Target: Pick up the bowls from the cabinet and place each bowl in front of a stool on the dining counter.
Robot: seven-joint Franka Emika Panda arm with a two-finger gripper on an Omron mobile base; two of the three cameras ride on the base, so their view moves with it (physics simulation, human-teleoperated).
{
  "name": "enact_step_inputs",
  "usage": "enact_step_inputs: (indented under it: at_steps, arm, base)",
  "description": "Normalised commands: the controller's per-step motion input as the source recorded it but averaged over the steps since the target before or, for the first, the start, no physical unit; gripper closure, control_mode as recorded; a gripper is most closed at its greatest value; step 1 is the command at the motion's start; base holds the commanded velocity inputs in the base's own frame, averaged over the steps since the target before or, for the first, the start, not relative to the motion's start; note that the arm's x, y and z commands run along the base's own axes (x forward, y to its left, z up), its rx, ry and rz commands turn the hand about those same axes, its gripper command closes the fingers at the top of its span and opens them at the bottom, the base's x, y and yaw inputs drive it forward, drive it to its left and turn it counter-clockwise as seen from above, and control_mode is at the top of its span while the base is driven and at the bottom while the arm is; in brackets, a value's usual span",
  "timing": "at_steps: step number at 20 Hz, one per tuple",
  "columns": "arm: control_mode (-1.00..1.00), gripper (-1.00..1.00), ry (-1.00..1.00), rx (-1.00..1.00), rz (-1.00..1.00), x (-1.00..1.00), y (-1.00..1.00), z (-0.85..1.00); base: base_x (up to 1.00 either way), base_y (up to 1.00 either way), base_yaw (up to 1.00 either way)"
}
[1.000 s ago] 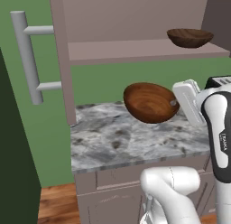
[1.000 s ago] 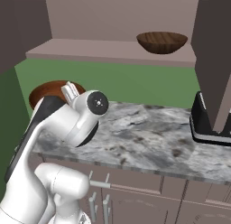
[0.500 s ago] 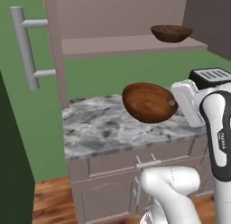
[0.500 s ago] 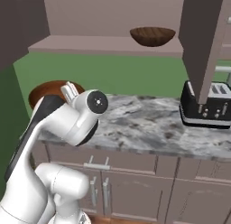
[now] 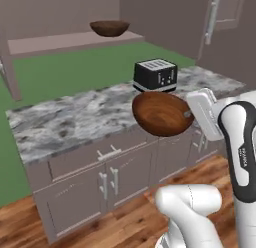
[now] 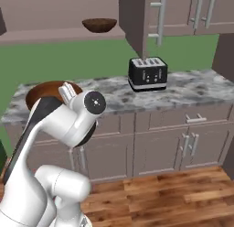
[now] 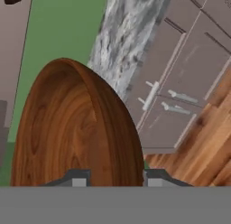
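Wide wooden bowl [image 5: 162, 113] held tilted in air, rim clamped between gripper [image 7: 113, 178] fingers, in front of marble worktop [image 5: 65, 122]. Second bowl [image 5: 109, 27] rests on cabinet shelf [image 5: 65, 41] above. Black toaster [image 6: 147, 73] on worktop, taupe drawers [image 6: 183, 143] below, wood floor [image 6: 160, 194].

Wider reddish-brown wooden bowl [image 5: 162, 113] tipped on edge, rim clamped in the gripper [image 7: 113, 179], held in front of the marbled worktop [image 5: 75, 122]. Second bowl [image 5: 109, 27] upright on the cabinet shelf [image 5: 65, 41].
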Motion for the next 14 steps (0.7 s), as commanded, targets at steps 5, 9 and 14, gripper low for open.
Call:
enact_step_inputs:
  at_steps: [5,9,14]
  arm:
    - [1.0,1.0,0.0,0.0,0.0,0.0,0.0,0.0]
    - [1.0,1.0,0.0,0.0,0.0,0.0,0.0,0.0]
    - [1.0,1.0,0.0,0.0,0.0,0.0,0.0,0.0]
  base:
    - [-0.84,0.0,-0.67]
    - [-0.71,0.0,-0.77]
    - [-0.45,0.0,-0.88]
